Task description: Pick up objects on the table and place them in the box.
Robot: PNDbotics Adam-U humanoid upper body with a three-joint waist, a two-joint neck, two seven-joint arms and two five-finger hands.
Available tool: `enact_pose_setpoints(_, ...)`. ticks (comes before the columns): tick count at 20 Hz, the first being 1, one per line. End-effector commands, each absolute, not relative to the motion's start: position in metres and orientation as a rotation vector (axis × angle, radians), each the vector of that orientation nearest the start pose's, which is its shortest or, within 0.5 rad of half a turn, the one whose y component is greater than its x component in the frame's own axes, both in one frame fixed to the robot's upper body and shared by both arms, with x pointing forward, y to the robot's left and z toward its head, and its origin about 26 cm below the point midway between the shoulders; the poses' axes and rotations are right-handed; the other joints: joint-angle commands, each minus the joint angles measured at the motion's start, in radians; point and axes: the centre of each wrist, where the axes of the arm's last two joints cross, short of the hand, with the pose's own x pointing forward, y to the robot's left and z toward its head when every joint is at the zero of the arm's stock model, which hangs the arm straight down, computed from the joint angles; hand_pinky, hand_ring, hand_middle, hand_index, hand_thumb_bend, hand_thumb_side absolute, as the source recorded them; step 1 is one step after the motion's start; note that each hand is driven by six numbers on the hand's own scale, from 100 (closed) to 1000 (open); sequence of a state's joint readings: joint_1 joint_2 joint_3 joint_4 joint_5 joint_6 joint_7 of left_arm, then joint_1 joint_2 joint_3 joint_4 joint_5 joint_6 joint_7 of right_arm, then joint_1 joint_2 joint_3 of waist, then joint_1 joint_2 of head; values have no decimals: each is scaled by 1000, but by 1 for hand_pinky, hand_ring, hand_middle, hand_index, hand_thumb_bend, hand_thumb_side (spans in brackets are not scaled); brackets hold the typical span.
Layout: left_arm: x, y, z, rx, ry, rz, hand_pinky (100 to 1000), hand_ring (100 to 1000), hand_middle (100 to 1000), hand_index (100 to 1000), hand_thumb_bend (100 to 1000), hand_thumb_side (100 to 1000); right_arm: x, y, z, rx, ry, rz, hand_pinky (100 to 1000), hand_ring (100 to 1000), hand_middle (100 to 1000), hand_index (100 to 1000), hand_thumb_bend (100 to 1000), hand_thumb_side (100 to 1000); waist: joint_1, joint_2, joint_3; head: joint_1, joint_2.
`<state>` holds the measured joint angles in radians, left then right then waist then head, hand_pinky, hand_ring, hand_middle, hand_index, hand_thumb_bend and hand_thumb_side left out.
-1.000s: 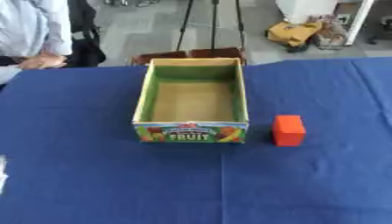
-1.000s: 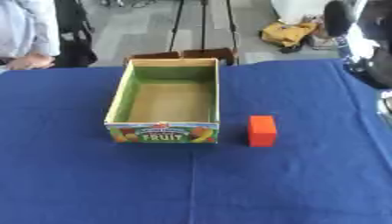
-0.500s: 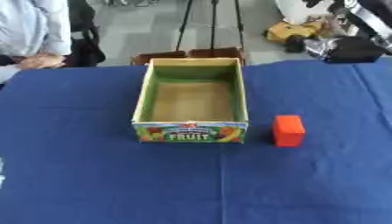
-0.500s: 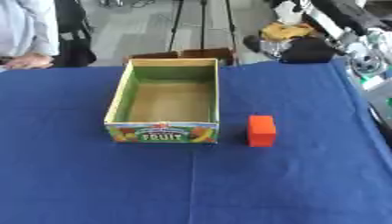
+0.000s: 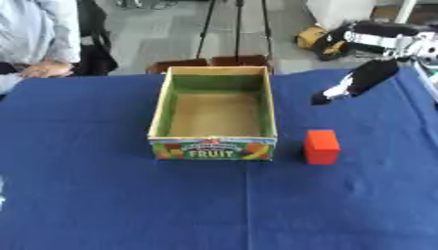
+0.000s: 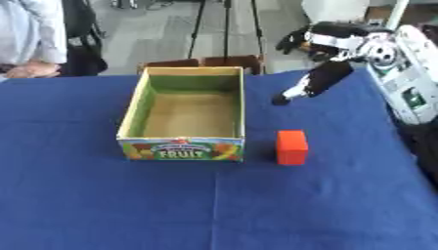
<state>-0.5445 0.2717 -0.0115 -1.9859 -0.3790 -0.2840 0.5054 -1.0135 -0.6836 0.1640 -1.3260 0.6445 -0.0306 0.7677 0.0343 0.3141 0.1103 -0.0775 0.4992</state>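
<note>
We see the right hand (image 6: 315, 83) in the upper right of the frame, coming in from the top-right corner w/ the silver-and-black arm behind it. Fingers (image 6: 287, 96) point down and to the left, stretched out fairly straight, tips hanging over the blue cloth. It has hold of nothing. We can't make out the thumb separately. The left hand isn't visible in either view.

Just below and slightly right of the fingertips, approx. centre-right of the frame, sits the orange block (image 6: 292, 146). It stands upright on the table (image 6: 214, 210), apart from the hand and not touched by it. It's just beside the box's right front corner, w/ a narrow strip of blue cloth between them.

The box (image 6: 184, 115) is in the middle of the frame, left of the block: open-topped cardboard, green inner walls, bare brown floor, w/ a printed "FRUIT" label across the front face. We see nothing inside it.

The table is covered edge to edge in blue cloth, w/ a crease line running down from the box front to the bottom of the frame.

Upper left corner: a person's sleeve and hand (image 6: 34, 69) rest at the table's far edge, well apart from box and block.
</note>
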Motion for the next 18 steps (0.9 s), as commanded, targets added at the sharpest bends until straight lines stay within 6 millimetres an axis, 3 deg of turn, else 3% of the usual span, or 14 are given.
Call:
enact_pose_setpoints(1, 312, 226, 269, -660, 3230, -43, 770, 876, 849, 938, 100, 967, 420, -294, 360, -849, -1373, 1588, 796, 959, 849, 1000, 634, 424, -18, -42, -1, 1, -8)
enact_pose_setpoints(8, 312, 227, 269, -664, 3233, -41, 770, 876, 849, 938, 100, 965, 423, -298, 349, -742, -1285, 1601, 823, 985, 874, 1000, 530, 363, -18, -41, -4, 2, -9)
enact_pose_setpoints(18, 312, 227, 269, -671, 3235, -38, 768, 876, 848, 938, 100, 961, 423, -305, 324, -645, -1235, 1657, 825, 987, 882, 1000, 617, 362, -19, -40, -9, 4, -10)
